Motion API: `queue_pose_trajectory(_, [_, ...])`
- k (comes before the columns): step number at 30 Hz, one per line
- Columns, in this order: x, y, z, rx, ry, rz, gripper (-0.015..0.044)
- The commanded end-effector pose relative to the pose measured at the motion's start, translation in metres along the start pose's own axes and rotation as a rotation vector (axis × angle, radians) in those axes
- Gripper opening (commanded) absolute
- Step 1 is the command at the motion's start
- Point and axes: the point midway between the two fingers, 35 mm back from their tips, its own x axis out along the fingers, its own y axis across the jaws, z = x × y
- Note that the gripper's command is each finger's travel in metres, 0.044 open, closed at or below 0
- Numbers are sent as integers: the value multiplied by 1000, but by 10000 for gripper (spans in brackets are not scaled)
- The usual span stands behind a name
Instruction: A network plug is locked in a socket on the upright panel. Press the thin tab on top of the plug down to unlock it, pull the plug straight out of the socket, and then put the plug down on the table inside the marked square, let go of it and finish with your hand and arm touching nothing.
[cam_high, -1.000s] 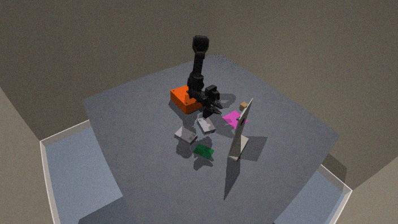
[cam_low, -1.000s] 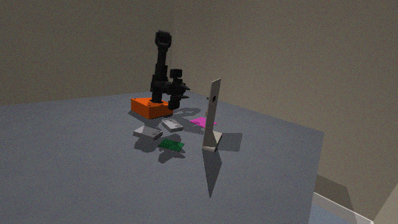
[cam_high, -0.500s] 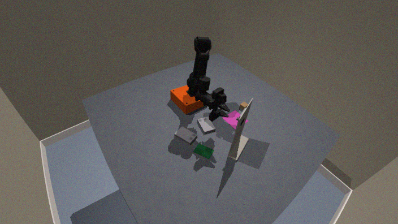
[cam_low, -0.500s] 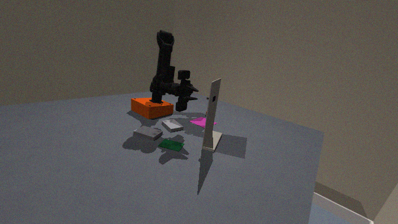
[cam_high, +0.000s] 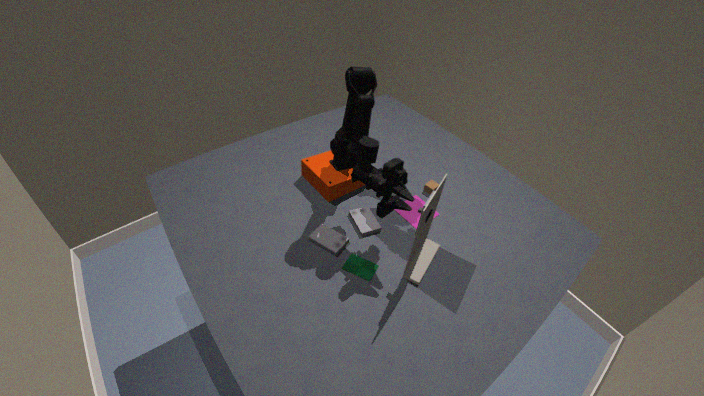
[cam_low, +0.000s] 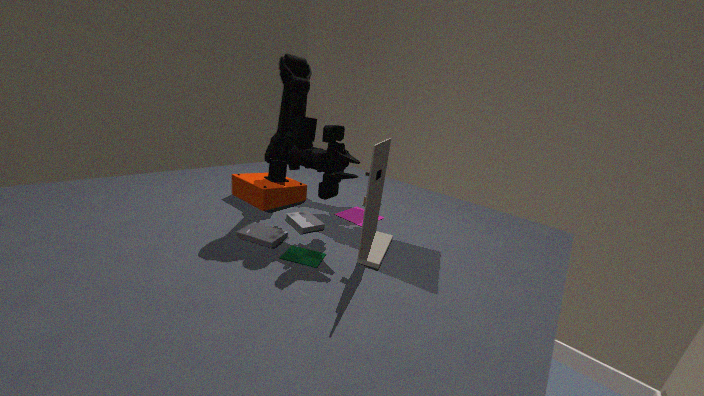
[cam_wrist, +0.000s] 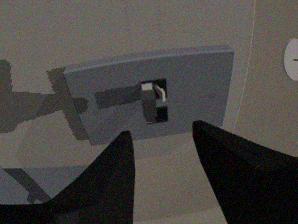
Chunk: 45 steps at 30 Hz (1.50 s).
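The upright panel (cam_high: 425, 225) is seen right of centre. The gripper (cam_wrist: 162, 163), jaws partly apart and holding nothing, is aimed at it. The plug (cam_wrist: 157, 96), mid-frame, sits socketed, its long axis seemingly running into the panel.

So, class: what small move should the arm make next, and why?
Probably ease the tool straight forward toward the plug. The wrist view shows the plug in the panel, ahead of and above the part-open fingers, which hold nothing and touch nothing.

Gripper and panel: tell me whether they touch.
Apart. The exterior view shows open space between the gripper tips and the panel; the wrist view shows nothing between the jaws.
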Motion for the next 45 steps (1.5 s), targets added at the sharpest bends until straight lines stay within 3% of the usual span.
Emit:
queue_pose_trajectory(1, [7, 2, 0, -3, 3, 4, 156])
queue_pose_trajectory(19, [33, 1, 9, -2, 3, 2, 156])
queue_pose_trajectory(21, [33, 1, 9, -2, 3, 2, 104])
queue_pose_trajectory(36, [33, 1, 9, -2, 3, 2, 4])
queue_pose_trajectory(45, [28, 2, 9, -2, 3, 2, 0])
